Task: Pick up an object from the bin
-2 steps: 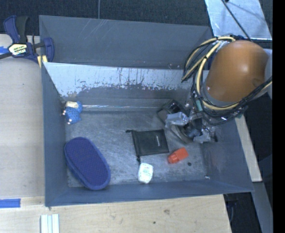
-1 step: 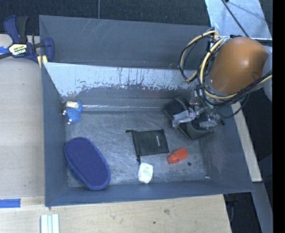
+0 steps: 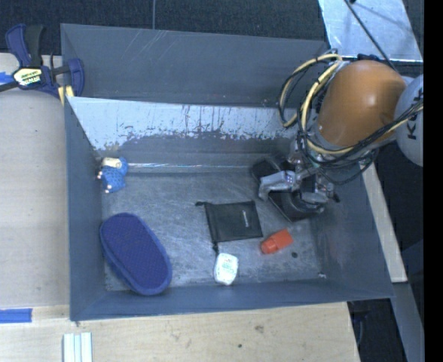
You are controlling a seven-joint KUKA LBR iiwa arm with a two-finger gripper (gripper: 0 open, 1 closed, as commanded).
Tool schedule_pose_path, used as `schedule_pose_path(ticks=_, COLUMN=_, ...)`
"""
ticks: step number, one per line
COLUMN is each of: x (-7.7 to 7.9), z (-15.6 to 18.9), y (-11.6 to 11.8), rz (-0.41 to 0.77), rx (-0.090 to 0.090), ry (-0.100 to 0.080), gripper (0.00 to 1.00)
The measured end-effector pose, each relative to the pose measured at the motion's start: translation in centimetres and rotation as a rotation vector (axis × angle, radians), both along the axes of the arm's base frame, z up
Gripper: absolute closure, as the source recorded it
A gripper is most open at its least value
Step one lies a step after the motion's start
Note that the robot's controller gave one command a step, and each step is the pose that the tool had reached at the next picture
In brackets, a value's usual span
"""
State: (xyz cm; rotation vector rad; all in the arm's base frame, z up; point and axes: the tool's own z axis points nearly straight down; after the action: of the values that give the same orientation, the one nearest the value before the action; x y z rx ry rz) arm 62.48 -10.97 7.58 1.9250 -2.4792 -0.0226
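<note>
Thing under the gripper: a dark rounded lump [image 3: 295, 208], kind unclear, just right of the flat black square pad [image 3: 233, 221] on the floor of the grey metal bin [image 3: 206, 127].
Gripper [image 3: 300, 191]: low over the dark lump, right of the pad; I cannot tell whether it stands apart or together, or whether it touches the lump; nothing is seen held.
Step in hand: probably the grasp, with no lift yet.
Doing it well: centre on the lump, stay off the pad's right edge, close firmly, then rise straight.
Near the pad: a small orange block [image 3: 276, 242] at its front right corner; a small white rounded thing [image 3: 226, 268] in front.
Farther: a blue oval padded case [image 3: 135, 253] well left of the pad; a small blue-and-yellow toy [image 3: 113, 173] left and behind.
</note>
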Motion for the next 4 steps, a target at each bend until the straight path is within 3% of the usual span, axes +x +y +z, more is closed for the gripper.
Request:
schedule_pose_path(ticks=2, x=-0.6, z=-0.4, y=-0.1, rz=-0.370, rx=-0.010, ry=0.029, gripper=0.00)
schedule_pose_path(ticks=3, x=-0.2, z=-0.5, y=0.6, rz=-0.266, rx=-0.014, ry=0.018, gripper=0.00)
schedule_pose_path(ticks=4, x=0.4, z=-0.5, y=0.5, rz=0.220, rx=-0.001, ry=-0.015, gripper=0.00)
